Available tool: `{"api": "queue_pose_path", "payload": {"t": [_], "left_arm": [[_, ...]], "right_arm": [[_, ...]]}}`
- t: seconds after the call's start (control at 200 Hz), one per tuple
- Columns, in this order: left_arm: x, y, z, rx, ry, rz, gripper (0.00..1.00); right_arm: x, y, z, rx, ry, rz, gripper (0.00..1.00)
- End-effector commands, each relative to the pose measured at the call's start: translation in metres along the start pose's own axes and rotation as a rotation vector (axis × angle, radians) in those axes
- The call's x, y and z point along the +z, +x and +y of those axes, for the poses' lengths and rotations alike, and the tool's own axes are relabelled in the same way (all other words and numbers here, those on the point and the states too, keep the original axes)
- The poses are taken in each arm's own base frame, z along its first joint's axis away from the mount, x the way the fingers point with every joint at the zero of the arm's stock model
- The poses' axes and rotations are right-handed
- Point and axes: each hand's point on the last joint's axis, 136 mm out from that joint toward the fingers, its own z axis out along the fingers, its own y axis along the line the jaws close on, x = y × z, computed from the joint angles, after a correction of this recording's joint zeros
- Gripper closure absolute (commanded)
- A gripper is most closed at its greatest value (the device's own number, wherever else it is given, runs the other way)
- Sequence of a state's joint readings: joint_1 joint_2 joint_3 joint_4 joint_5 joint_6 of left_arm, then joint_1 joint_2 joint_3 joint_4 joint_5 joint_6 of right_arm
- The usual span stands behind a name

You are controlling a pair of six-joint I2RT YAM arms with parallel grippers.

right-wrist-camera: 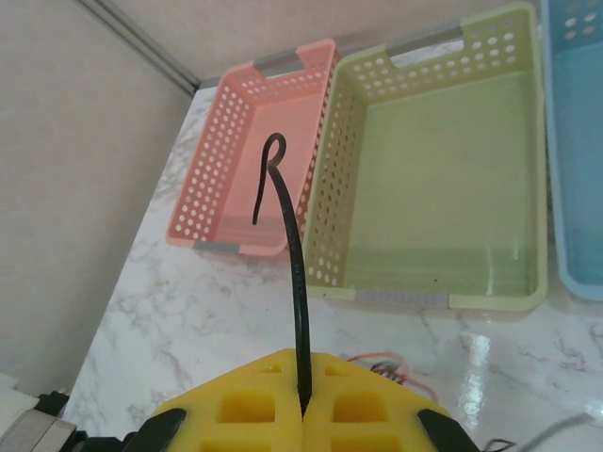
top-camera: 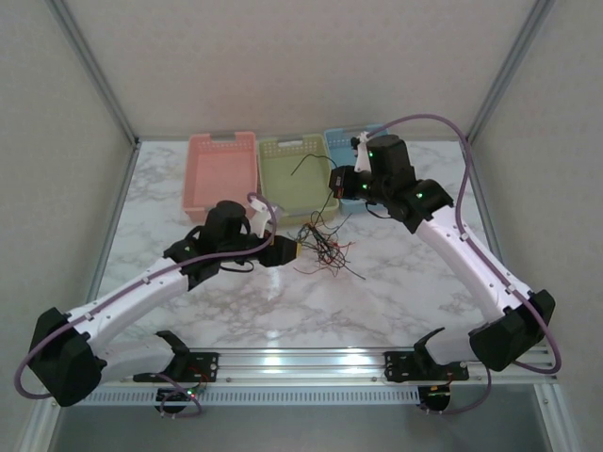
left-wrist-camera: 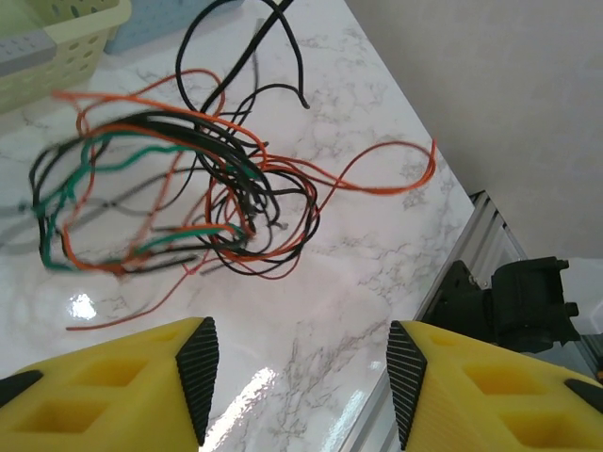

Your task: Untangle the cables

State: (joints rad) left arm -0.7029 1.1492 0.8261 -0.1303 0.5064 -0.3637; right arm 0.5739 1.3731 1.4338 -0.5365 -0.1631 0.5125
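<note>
Tangle of cables [top-camera: 323,249] lies mid-desk on the marble desk [top-camera: 415,282], just in front of the green basket [top-camera: 294,143]. Black, orange-red and green strands are knotted together, with loose ends splaying out.

Left end effector [top-camera: 298,252] is low at the tangle's left side. Its yellow fingers [left-wrist-camera: 141,377] are spread with nothing between them, so it's released. In the wrist view the clump sits just ahead of the tips, not touching.

Right end effector [top-camera: 339,185] is raised by the green basket's right front corner, clenched on one black cable [right-wrist-camera: 298,273]. The strand is pinched between the closed pads, rises from the grip and curls into a small hook on top. Can't tell whether its other end runs into the tangle.

Pink basket [top-camera: 222,138], green basket and blue basket [top-camera: 337,135] sit side by side at the far edge.
</note>
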Motion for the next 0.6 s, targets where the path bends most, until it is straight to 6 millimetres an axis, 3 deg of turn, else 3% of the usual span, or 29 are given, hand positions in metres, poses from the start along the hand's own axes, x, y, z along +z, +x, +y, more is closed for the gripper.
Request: {"api": "queue_pose_path", "payload": {"t": [0.0,0.2,0.365,0.596], "left_arm": [[0.001,-0.009,-0.015,0.056,0.043,0.008,0.49],[0.002,-0.016,-0.025,0.161,0.06,0.072,0.47],[0.017,-0.028,-0.037,0.068,0.126,0.045,0.45],[0.036,-0.022,-0.045,0.029,0.143,0.042,0.46]], "right_arm": [[-0.002,-0.006,0.02,-0.007,-0.106,-0.012,1.0],[-0.005,0.0,0.025,-0.051,-0.129,0.024,1.0],[-0.001,0.0,0.026,-0.012,-0.136,0.033,1.0],[-0.004,-0.003,0.033,0.001,-0.164,0.034,1.0]]}}
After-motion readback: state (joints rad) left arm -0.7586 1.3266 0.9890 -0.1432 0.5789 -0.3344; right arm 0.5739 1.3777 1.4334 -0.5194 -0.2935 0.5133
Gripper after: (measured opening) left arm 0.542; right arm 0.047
